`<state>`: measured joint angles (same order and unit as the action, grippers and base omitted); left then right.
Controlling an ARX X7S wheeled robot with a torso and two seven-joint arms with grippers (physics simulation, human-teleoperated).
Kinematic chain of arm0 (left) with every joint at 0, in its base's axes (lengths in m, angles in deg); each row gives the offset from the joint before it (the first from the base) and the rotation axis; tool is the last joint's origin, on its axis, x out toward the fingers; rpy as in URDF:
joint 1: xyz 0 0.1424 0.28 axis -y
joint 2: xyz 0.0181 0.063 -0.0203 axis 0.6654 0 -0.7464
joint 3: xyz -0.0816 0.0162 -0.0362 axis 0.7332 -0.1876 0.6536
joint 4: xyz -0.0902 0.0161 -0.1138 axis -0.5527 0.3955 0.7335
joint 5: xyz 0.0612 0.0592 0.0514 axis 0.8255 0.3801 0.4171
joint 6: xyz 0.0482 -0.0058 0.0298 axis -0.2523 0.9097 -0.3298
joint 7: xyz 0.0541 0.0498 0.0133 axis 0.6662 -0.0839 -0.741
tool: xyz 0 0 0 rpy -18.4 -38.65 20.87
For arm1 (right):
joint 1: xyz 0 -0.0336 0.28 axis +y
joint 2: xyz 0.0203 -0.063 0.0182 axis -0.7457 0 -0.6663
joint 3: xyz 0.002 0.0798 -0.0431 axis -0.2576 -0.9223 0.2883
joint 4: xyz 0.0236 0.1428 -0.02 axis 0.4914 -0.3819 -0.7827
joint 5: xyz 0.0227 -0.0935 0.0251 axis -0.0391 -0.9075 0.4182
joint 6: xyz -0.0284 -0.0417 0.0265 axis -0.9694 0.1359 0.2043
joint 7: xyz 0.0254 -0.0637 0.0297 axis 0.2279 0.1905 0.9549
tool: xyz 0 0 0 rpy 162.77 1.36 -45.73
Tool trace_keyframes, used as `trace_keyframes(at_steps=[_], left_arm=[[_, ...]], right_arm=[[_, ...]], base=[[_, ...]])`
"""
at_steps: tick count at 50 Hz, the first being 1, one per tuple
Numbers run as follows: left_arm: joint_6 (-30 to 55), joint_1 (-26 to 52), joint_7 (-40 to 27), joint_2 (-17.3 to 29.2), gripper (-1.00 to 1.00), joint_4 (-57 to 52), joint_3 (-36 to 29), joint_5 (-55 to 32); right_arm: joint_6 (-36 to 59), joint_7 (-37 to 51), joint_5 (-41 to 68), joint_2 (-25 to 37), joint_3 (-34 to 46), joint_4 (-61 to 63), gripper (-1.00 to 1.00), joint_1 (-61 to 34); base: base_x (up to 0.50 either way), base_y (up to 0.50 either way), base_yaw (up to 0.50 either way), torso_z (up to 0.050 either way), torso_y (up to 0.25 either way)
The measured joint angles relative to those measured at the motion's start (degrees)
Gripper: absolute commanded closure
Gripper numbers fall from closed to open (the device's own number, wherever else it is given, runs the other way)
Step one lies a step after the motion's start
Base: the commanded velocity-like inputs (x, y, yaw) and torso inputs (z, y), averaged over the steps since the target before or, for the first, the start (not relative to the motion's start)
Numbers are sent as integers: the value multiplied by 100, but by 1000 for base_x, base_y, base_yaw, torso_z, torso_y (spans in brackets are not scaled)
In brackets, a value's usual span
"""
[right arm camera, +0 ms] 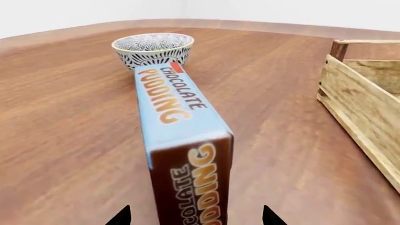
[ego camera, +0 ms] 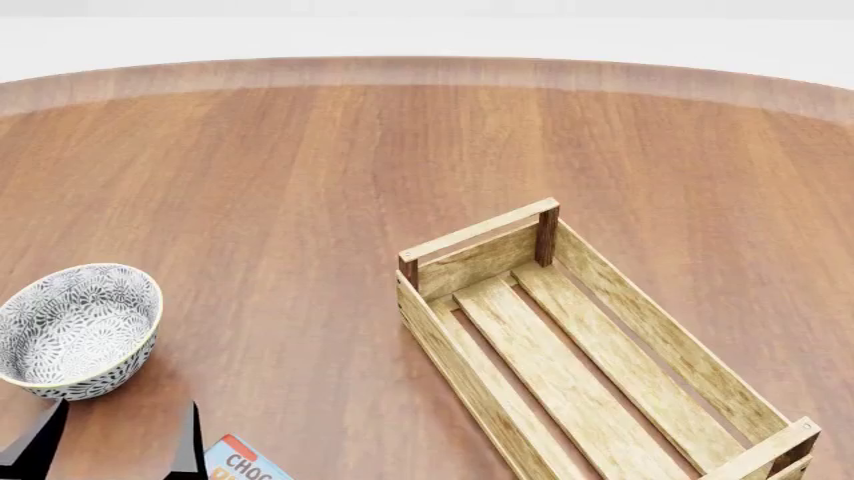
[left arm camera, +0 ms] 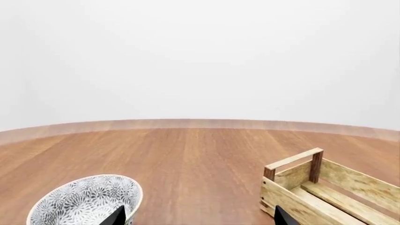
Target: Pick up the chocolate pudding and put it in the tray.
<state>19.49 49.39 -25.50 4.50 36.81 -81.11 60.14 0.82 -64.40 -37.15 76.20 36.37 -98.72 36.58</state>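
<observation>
The chocolate pudding (right arm camera: 178,136) is a long carton with a light blue top and a dark brown end, lying on the wooden table. Only its corner (ego camera: 240,462) shows at the bottom edge of the head view. My right gripper (right arm camera: 195,218) is open, one fingertip on each side of the carton's near end, with gaps on both sides. It is out of the head view. My left gripper (left arm camera: 200,218) is open and empty, low at the front left (ego camera: 110,450), just in front of the bowl. The tray (ego camera: 587,360) is a light-wood slatted crate at the right, empty.
A grey-white patterned bowl (ego camera: 74,325) stands at the left, just beyond the carton's far end (right arm camera: 153,47), and shows in the left wrist view (left arm camera: 84,201). The tray's near corner (left arm camera: 293,173) and side (right arm camera: 362,98) are to the right. The table's curved far edge (ego camera: 427,68) is far off.
</observation>
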Motion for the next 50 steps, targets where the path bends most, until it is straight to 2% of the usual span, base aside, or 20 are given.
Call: trace_keyframes(at_steps=[50], left_arm=[[-46,45,-91,49,-100,35,-169,-26]], right_arm=[[-288,56,42,-222,220,-935,-100,-433]], base=[[0,0,0,0,0]])
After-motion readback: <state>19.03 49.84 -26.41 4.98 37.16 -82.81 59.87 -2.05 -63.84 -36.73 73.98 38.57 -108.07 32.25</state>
